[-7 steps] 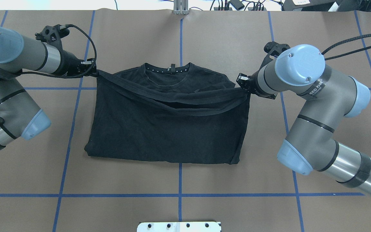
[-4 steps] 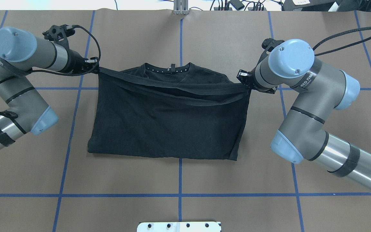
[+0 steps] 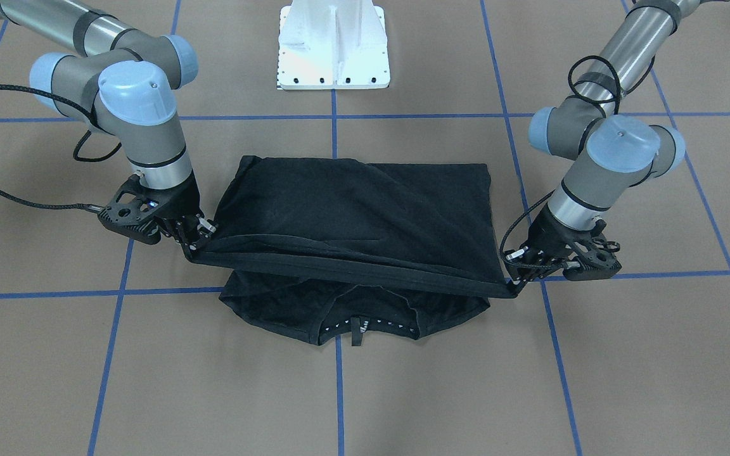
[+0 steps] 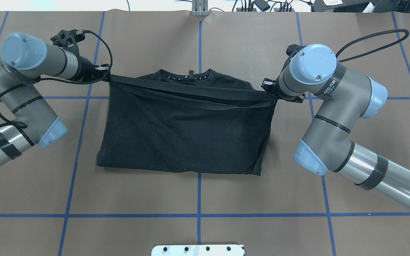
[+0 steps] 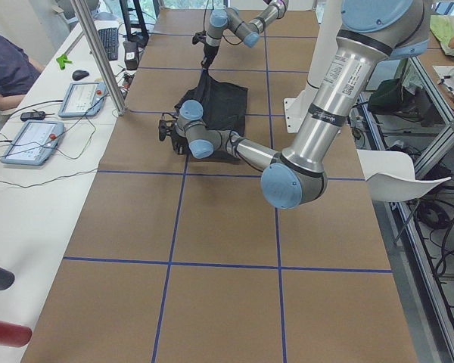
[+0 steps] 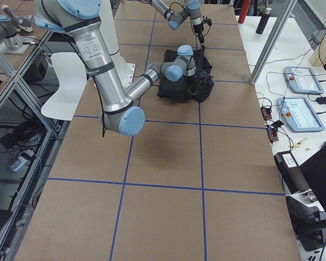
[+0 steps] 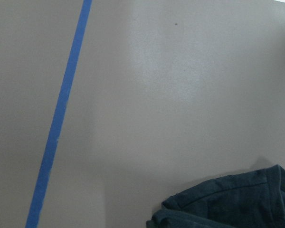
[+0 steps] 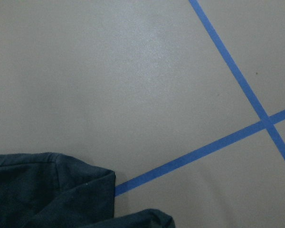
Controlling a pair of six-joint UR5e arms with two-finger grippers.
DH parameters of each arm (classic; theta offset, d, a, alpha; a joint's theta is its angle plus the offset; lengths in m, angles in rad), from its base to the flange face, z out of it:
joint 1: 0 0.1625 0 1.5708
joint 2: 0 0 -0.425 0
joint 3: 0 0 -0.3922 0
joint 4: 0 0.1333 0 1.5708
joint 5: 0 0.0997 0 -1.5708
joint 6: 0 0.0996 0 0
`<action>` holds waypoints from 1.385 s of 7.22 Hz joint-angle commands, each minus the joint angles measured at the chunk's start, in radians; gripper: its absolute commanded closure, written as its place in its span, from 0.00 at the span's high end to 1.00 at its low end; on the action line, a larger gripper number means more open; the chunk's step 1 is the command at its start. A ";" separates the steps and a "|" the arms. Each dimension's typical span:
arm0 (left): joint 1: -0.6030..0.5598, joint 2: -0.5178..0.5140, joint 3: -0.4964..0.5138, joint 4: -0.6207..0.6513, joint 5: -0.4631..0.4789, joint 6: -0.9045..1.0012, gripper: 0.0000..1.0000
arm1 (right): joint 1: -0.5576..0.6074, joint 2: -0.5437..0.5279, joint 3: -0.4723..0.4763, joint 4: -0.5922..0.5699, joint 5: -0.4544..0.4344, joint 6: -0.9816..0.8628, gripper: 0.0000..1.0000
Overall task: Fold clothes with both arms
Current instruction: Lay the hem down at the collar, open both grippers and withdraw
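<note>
Stock as you see it:

- The T-shirt (image 4: 187, 138) is matt black knit cloth, soft and lightly creased. Its stitched hem is drawn into a taut band between the left gripper (image 4: 107, 75) and the right gripper (image 4: 273, 96), each clamped on it.
- Both grippers are matt black plastic.
- Behind each gripper, the arm tubes (image 4: 386, 176) are brushed silver metal with a faint sheen.
- The joint caps (image 4: 311, 64) are smooth pale-blue plastic.
- The cable (image 4: 376, 35) has a black braided sleeve.
- Beneath the grippers you have the table cover (image 4: 262, 42), matt brown paper, with smooth blue tape (image 4: 198, 199) on it.

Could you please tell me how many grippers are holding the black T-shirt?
2. The left gripper pinches the black T-shirt at one end of its lifted edge, the right gripper at the other end.
</note>
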 commanded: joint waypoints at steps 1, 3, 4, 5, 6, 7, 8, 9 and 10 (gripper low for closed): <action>0.001 -0.016 0.022 0.000 0.000 0.003 0.00 | 0.004 0.030 -0.042 0.000 0.000 -0.002 0.00; 0.001 -0.017 0.022 0.000 0.000 0.004 0.00 | 0.006 0.032 -0.052 0.000 0.000 -0.004 0.00; 0.001 -0.017 0.022 0.000 0.000 0.007 0.00 | 0.010 0.039 -0.065 0.000 0.000 -0.004 0.00; 0.001 -0.017 0.022 0.000 -0.001 0.046 0.04 | 0.015 0.058 -0.082 0.000 0.000 -0.002 0.00; 0.001 -0.017 0.022 0.000 -0.001 0.068 0.21 | 0.015 0.069 -0.101 0.000 0.000 -0.002 0.05; 0.001 -0.017 0.020 0.000 -0.001 0.068 0.48 | 0.019 0.078 -0.111 0.000 -0.002 -0.001 0.58; -0.002 -0.016 0.013 -0.002 -0.003 0.092 0.84 | 0.035 0.079 -0.111 0.000 0.001 -0.013 0.98; -0.014 -0.013 0.004 -0.002 -0.010 0.152 1.00 | 0.061 0.095 -0.112 -0.003 0.030 -0.052 1.00; -0.023 -0.004 -0.019 0.000 -0.020 0.178 1.00 | 0.091 0.093 -0.111 -0.003 0.111 -0.080 1.00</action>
